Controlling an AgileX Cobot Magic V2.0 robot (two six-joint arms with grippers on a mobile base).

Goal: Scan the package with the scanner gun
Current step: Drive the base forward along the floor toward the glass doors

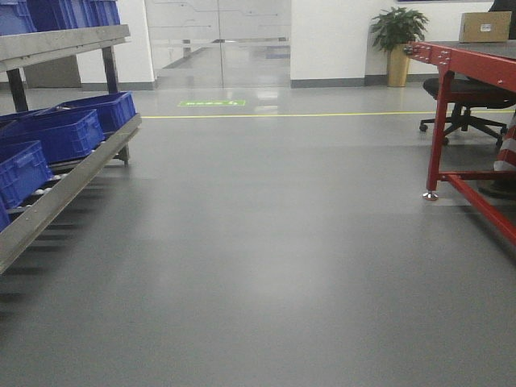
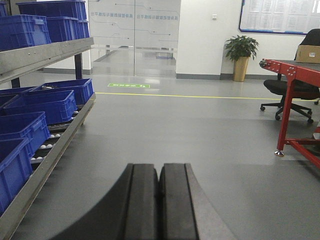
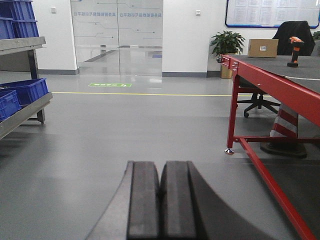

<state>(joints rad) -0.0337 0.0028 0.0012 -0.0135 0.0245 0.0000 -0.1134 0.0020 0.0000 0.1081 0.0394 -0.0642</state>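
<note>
Right now, both of your hands are closed with nothing between the pads. In the left wrist view, your left hand [image 2: 160, 172] shows its two black pads [image 2: 142, 200] pressed flat together along a single seam. Your right hand [image 3: 160, 172] looks the same in its own view. Both hang over the grey floor [image 1: 258, 266], well apart from the task's things.

The package [image 3: 263, 48] sits at the far end of the red table [image 3: 280, 82], close to the white wall, and a pale label shows on the face turned toward you. The scanner gun [image 3: 295, 50] stands upright on the same table, to the right of the package in the right wrist view and apart from it. You can see its dark handle below the orange head.

A potted plant [image 3: 227, 42] stands by the wall just beside the table's far corner. A red-and-white striped cone [image 3: 286, 125] rests on the floor under the table. On your left, blue bins [image 2: 45, 105] fill a sloping metal rack [image 2: 55, 145]
</note>
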